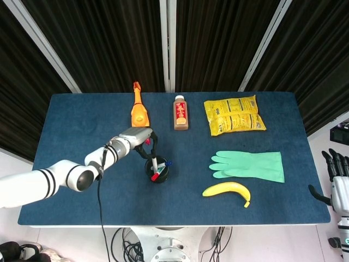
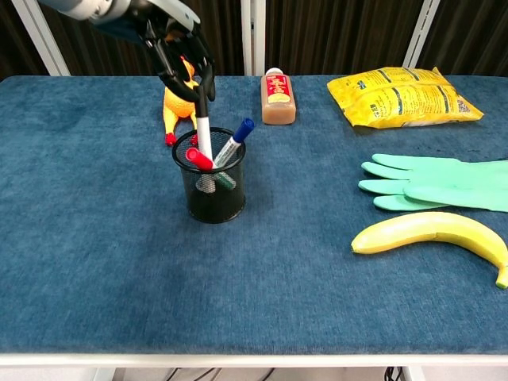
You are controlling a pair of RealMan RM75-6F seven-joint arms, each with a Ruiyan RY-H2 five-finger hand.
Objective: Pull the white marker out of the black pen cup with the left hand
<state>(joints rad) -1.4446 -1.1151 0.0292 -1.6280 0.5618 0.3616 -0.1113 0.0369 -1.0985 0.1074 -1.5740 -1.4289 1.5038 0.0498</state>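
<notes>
Half of the marker [image 2: 205,133], pinched by the left hand [image 2: 181,59], sits inside the cup [image 2: 211,190], which could be tipped by a slanted pull.

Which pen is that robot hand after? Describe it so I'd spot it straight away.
Look left of the middle of the blue table, in front of the orange rubber chicken, for the black mesh pen cup. The white marker stands nearly upright in it, its top held by the left robot hand. Its neighbours are a red-capped pen and a blue-capped pen, both leaning.
</notes>
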